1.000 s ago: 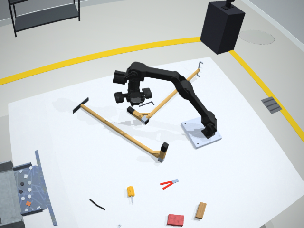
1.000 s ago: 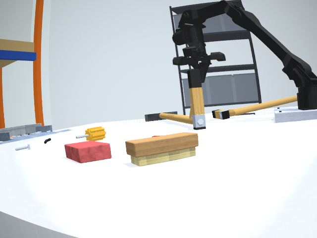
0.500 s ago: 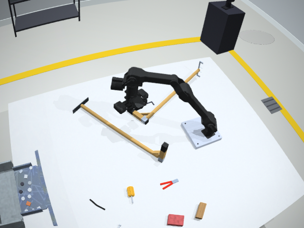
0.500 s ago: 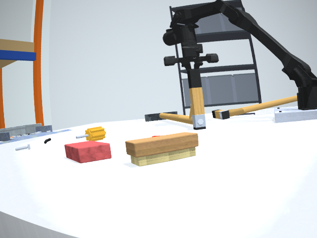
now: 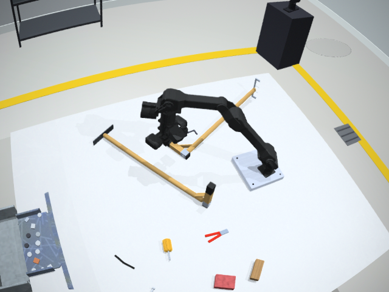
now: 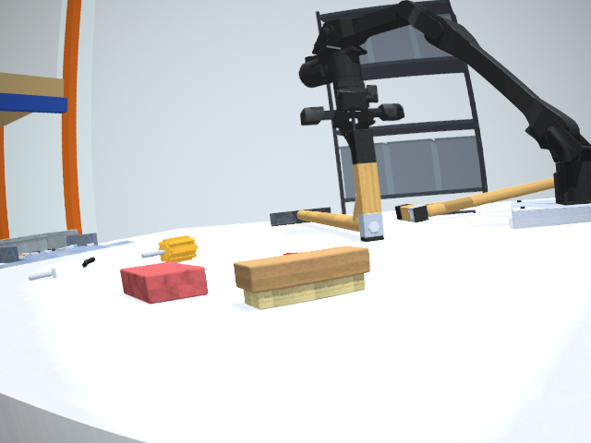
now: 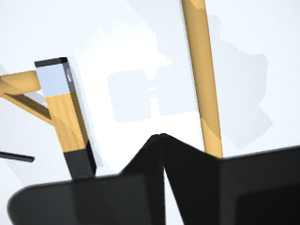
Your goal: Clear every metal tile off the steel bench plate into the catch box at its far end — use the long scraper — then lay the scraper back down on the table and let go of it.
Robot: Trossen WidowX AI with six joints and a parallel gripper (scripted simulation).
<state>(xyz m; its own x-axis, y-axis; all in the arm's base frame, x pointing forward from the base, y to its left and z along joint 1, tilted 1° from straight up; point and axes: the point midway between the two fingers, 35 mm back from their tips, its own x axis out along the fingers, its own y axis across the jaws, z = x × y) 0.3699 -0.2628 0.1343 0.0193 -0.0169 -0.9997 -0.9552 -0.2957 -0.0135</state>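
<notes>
The long scraper (image 5: 151, 165) lies on the white table, with its flat black blade (image 5: 103, 134) at the far left and its black-topped grip (image 5: 210, 189) (image 6: 367, 190) standing upright. The steel bench plate (image 5: 55, 248) sits at the table's left edge. Several small tiles lie on it, such as a white one (image 5: 33, 225) and an orange one (image 5: 36, 260), with the grey catch box (image 5: 9, 248) beside it. My gripper (image 5: 169, 141) (image 6: 354, 125) (image 7: 161, 137) is shut and empty. It hovers over the bare table between the lying grip (image 7: 70, 122) of a second pole tool and the scraper's pole, well away from the scraper's grip.
The second tool is a hooked wooden pole (image 5: 207, 132) (image 6: 476, 197) running to the back right. A small hex key (image 5: 192, 131) lies by the gripper. A yellow screwdriver (image 5: 167, 245), red pliers (image 5: 215, 235), red block (image 5: 225, 281), wooden brush (image 5: 256, 269) and black strip (image 5: 124, 261) lie at the front.
</notes>
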